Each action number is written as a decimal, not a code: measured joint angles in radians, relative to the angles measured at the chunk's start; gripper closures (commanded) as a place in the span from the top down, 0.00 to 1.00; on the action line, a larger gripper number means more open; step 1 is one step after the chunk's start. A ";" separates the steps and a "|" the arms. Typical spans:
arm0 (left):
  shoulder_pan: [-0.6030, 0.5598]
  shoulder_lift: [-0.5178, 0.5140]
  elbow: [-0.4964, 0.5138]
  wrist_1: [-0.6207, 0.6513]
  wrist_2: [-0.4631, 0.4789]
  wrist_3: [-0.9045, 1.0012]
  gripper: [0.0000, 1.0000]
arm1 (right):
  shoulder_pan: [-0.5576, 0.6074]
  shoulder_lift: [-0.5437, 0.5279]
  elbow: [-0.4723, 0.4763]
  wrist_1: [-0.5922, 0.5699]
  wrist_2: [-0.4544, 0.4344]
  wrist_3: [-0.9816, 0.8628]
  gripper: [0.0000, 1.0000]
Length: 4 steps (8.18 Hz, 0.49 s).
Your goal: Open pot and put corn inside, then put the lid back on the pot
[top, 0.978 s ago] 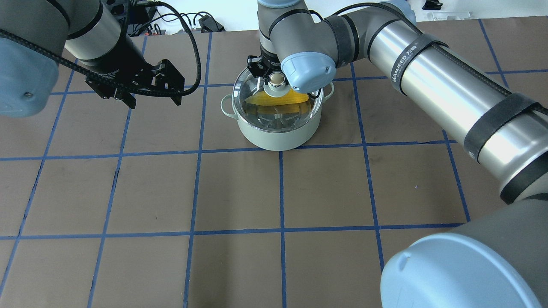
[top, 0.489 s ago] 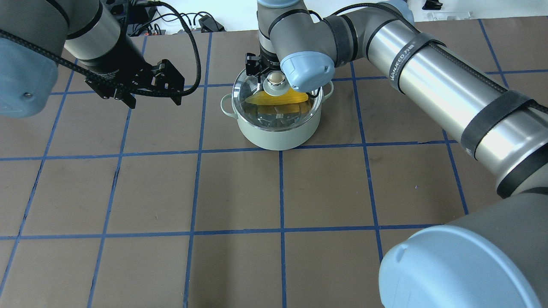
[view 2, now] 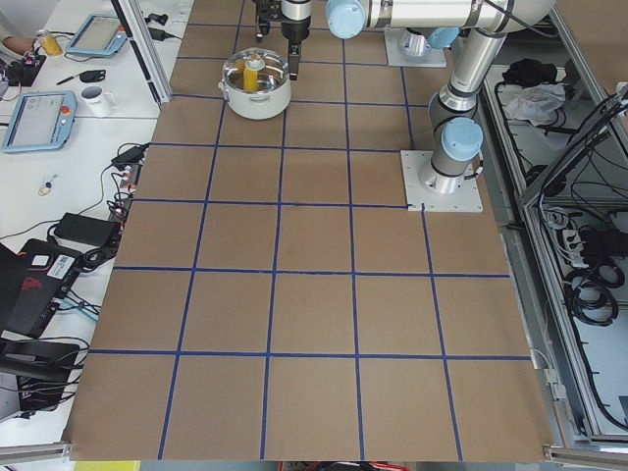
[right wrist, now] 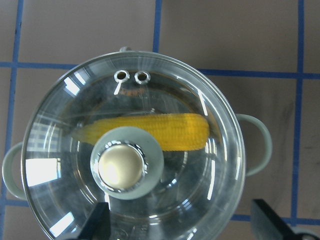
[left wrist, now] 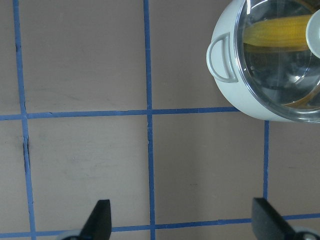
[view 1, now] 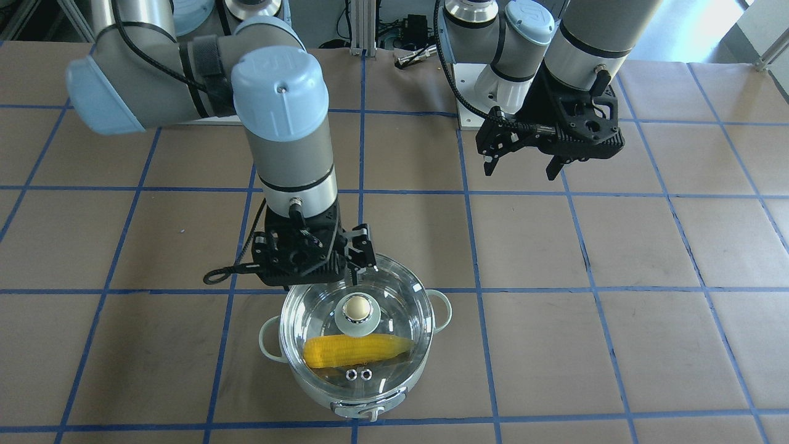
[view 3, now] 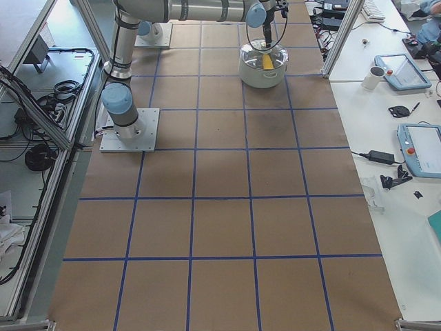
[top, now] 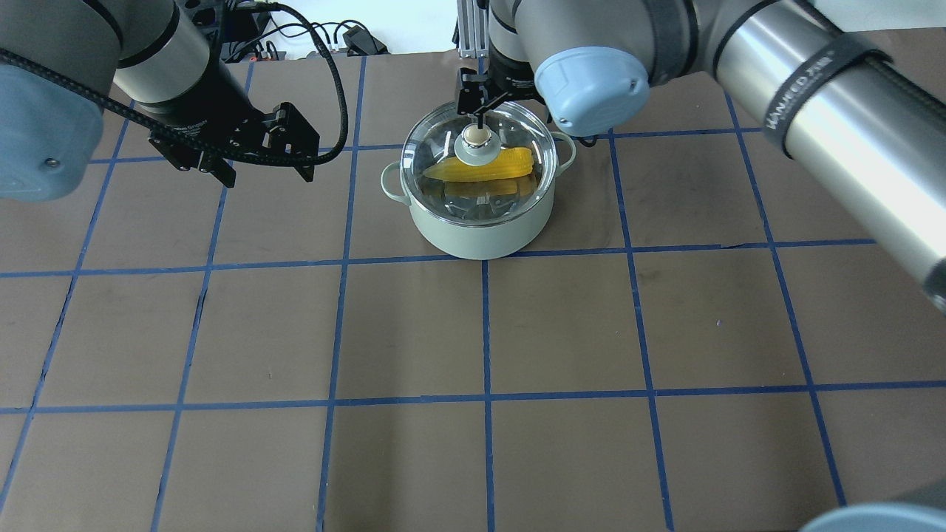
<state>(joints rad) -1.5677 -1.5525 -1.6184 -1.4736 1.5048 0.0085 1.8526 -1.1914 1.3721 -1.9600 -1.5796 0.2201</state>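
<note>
The pale mint-green pot (top: 480,233) stands at the far middle of the table, also in the front view (view 1: 441,308). The clear glass lid (top: 443,148) sits on it, its beige knob (right wrist: 120,167) free. The yellow corn (top: 488,166) lies inside under the glass, also in the front view (view 1: 357,350) and the right wrist view (right wrist: 165,130). My right gripper (view 1: 314,265) is open and empty, above the pot's robot-side rim and clear of the knob. My left gripper (top: 266,176) is open and empty, hovering left of the pot, which shows in its wrist view (left wrist: 220,55).
Brown paper with a blue tape grid covers the table (top: 488,332). The arms' base plate (view 2: 442,182) sits at the robot side. A side bench holds tablets (view 2: 39,106) and a mug (view 2: 95,98).
My right gripper has risen and drawn back from the lid knob toward the robot side. The lid stays on the pot. The left arm has not moved.
</note>
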 measured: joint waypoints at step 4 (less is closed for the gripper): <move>0.000 0.001 0.000 -0.002 0.006 0.000 1.00 | -0.119 -0.282 0.201 0.151 0.007 -0.106 1.00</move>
<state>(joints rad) -1.5677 -1.5514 -1.6183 -1.4754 1.5104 0.0088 1.7336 -1.4736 1.5732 -1.8091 -1.5725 0.1136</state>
